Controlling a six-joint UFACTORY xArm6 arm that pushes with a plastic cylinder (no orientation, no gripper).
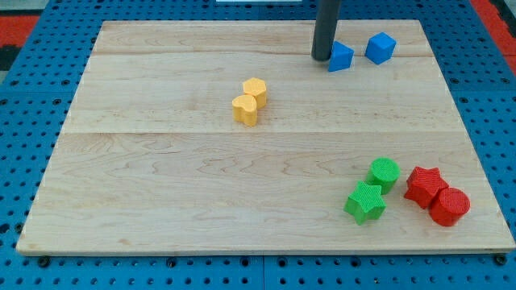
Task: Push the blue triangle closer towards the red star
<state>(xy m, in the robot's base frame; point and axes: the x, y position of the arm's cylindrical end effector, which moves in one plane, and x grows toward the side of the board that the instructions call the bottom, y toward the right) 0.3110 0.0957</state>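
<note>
The rod is coming down from the view's top edge, and my tip [322, 58] is resting on the board [201, 185] near its top edge, right of centre. There are no fingers on this rig, so there is no opening to record: the rod ends plain.

The blue triangle [341, 57] is sitting just beside the tip, on the tip's right, touching it or nearly so; which one cannot be told. A blue cube [380, 47] is lying just right of the triangle, a little nearer the top edge, with a small gap between the two. Both are sitting close to the board's top right corner.

The red star [424, 185] is sitting near the bottom right corner, well apart from the triangle, a little over half the board's depth away. A red cylinder [449, 206] is touching the star on its lower right side.

Just left of the red pair, a green cylinder [384, 172] is standing with a green star [365, 202] touching it at lower left.

Two yellow blocks are sitting together left of centre, in the upper half: a yellow hexagon [255, 90] and a yellow heart [245, 109] pressed against its lower left.

The board is lying on a blue pegboard bench [32, 161].
</note>
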